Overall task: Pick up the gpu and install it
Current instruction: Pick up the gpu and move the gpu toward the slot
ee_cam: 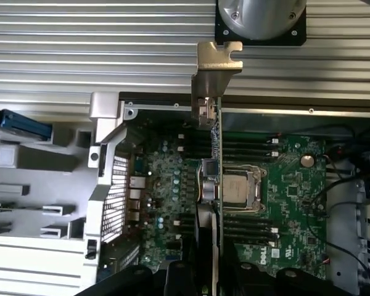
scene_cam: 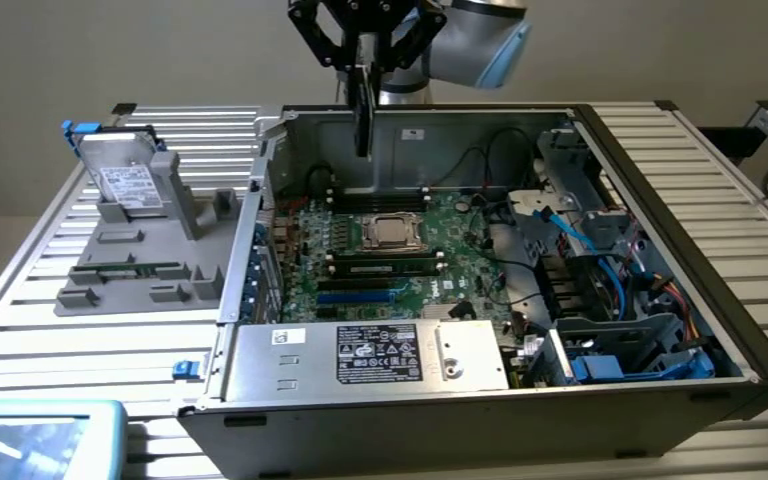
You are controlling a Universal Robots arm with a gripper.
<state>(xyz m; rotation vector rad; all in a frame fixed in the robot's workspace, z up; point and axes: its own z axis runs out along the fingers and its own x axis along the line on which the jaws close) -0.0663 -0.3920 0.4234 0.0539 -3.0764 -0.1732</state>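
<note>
Exterior view
Claw [scene_cam: 364, 62]: closed on the gpu's top edge, high over the far side of the open computer case [scene_cam: 758, 365].
Gpu [scene_cam: 361, 115]: thin, black, hanging upright in front of the case's far wall.
Hard drive [scene_cam: 128, 183]: on the bench [scene_cam: 11, 330], at the exterior view's left.

Wrist view
Gpu [ee_cam: 219, 179]: edge-on, with a silver bracket [ee_cam: 211, 80] at its end, above the motherboard [ee_cam: 290, 185].
Claw [ee_cam: 206, 274]: gripping the card.

- One gripper [scene_cam: 363, 68].
- One gpu [scene_cam: 361, 120], between the jaws.
- One open computer case [scene_cam: 491, 430], below the jaws.
- One motherboard [scene_cam: 454, 250], under the jaws.
- One processor socket [scene_cam: 392, 232], almost straight beneath the jaws.
- One power supply [scene_cam: 357, 355], well apart from the jaws.
- One silver hard drive [scene_cam: 128, 182], well aside of the jaws.
</note>
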